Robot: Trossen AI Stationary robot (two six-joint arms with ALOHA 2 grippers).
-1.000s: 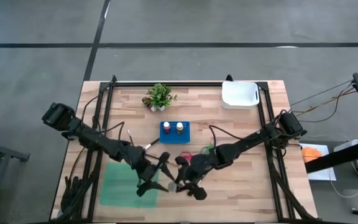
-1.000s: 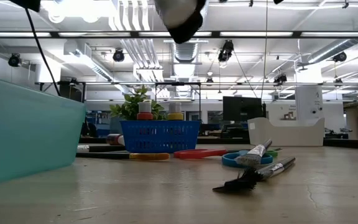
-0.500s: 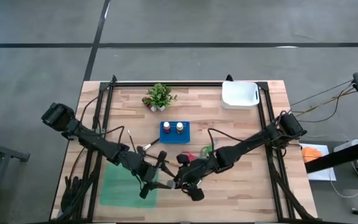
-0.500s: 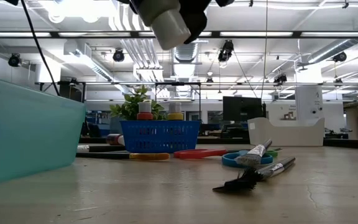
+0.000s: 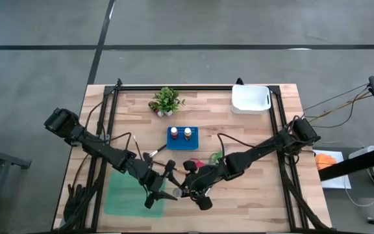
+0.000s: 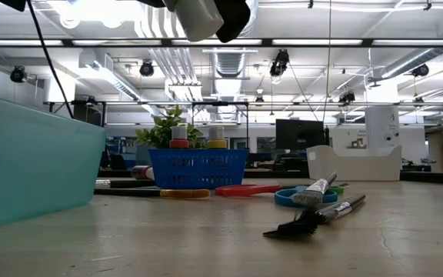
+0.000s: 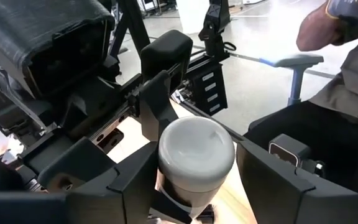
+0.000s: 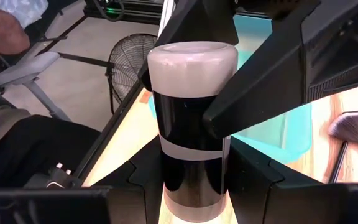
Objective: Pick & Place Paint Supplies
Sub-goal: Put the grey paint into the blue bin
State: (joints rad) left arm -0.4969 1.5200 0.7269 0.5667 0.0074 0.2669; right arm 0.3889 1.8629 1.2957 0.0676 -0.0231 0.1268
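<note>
In the high view, both arms meet over the front middle of the wooden desk (image 5: 265, 162). The left gripper (image 5: 164, 192) and the right gripper (image 5: 188, 190) face each other at the right edge of the green bin (image 5: 125, 195), with a small white-capped paint bottle (image 5: 177, 193) between them. Behind them stands a blue basket (image 5: 183, 138) that holds two white-capped bottles, one red and one yellow below the cap. A potted plant (image 5: 166, 101) and a white tray (image 5: 250, 99) stand at the far side of the desk.

In the low view, the white-capped bottle (image 6: 198, 15) hangs high above the desk. On the desk lie red scissors (image 6: 244, 189), blue scissors (image 6: 287, 198) and two brushes (image 6: 321, 211).

In the left wrist view, the bottle's white cap (image 7: 196, 152) sits between the left gripper's two fingers (image 7: 129, 180), which stand partly open on both sides of it; whether they press on it I cannot tell. The right gripper is behind the bottle. A seated person shows in the room beyond.

In the right wrist view, the bottle (image 8: 191, 124), dark with a white band, stands upright between the right gripper's fingers (image 8: 148, 177), which are closed on its lower part.
</note>
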